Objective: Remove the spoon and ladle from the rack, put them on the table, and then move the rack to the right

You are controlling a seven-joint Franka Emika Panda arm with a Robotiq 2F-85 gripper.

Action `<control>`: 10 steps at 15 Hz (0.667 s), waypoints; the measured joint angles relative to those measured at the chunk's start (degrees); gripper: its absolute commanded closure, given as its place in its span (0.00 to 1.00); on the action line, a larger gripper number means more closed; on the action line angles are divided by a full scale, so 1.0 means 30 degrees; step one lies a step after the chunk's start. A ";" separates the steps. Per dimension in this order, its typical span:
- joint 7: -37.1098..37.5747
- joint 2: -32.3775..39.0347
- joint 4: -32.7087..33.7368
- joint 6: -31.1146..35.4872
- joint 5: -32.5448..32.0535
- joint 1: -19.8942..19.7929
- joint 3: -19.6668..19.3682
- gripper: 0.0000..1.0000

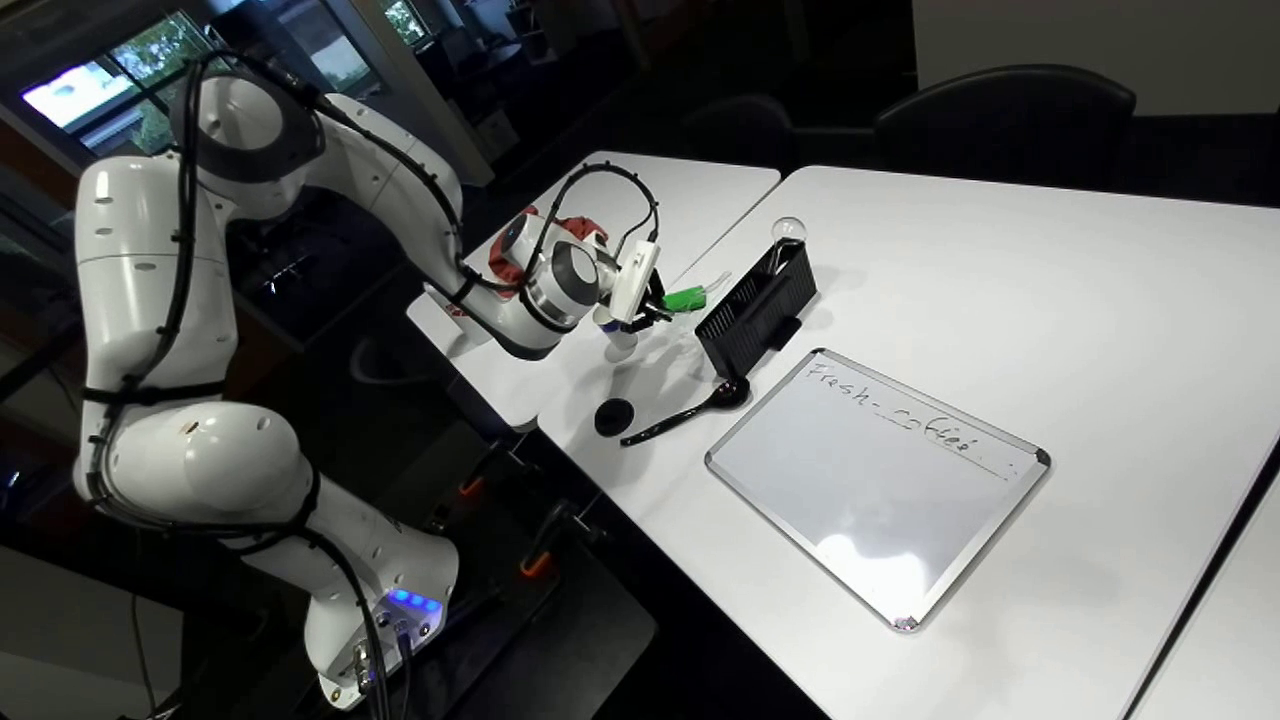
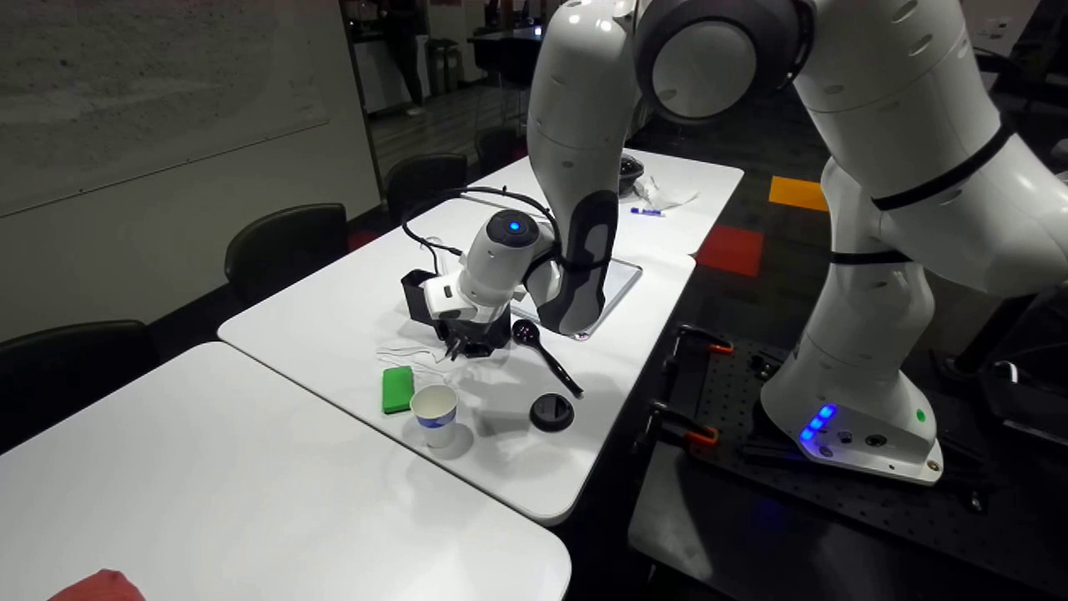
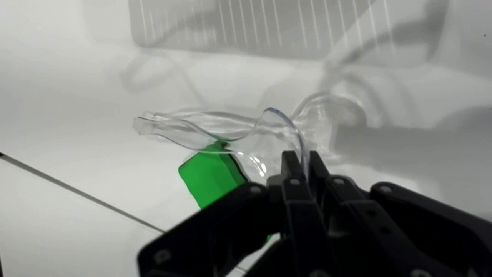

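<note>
Clear spoon in pincer: all three views.

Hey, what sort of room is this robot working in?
Probably an office meeting room or shared workspace: white tables stand together, dark chairs line one side, and a whiteboard with handwriting lies on top.

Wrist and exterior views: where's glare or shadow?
Wrist view: small highlights on the spoon, soft grey shadows, one striped, across the table. In an exterior view, strong glare near a corner of the board. Both exterior views: table shadows too.
</note>
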 measured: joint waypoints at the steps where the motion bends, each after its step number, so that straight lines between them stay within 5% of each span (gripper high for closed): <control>1: -0.0013 0.0109 0.0180 -0.0002 0.0408 0.0033 0.0078 0.98; 10: -0.0122 0.1393 0.0625 -0.0035 0.3470 0.0015 0.0805 0.98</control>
